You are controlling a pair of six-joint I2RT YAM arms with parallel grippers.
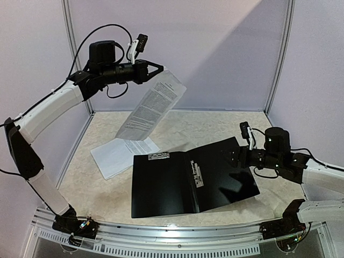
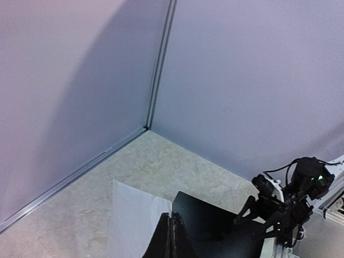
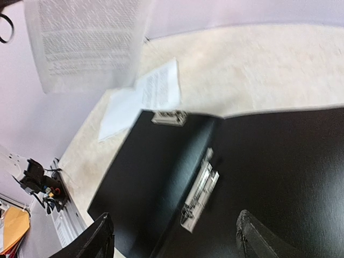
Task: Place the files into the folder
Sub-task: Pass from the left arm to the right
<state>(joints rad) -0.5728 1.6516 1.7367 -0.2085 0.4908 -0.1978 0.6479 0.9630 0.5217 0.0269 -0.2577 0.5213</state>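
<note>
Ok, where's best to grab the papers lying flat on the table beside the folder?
Probably the near-left corner, coming from the left: the papers lie flat, the folder crowds their right edge, and the held sheet hangs over their far side.

Folder (image 1: 193, 180) lies open on the table (image 1: 231, 126), from centre to right. Its spine runs near to far, with the clip (image 1: 197, 176) on it. The right cover curves upward toward its right side. Papers (image 1: 115, 155) lie flat on the table, left of and behind the folder, meeting its far left corner. One sheet (image 1: 153, 105) hangs tilted in the air above those papers, its upper end in the left gripper (image 1: 159, 69). Right gripper (image 1: 232, 157) sits over the far right part of the right cover.
</note>
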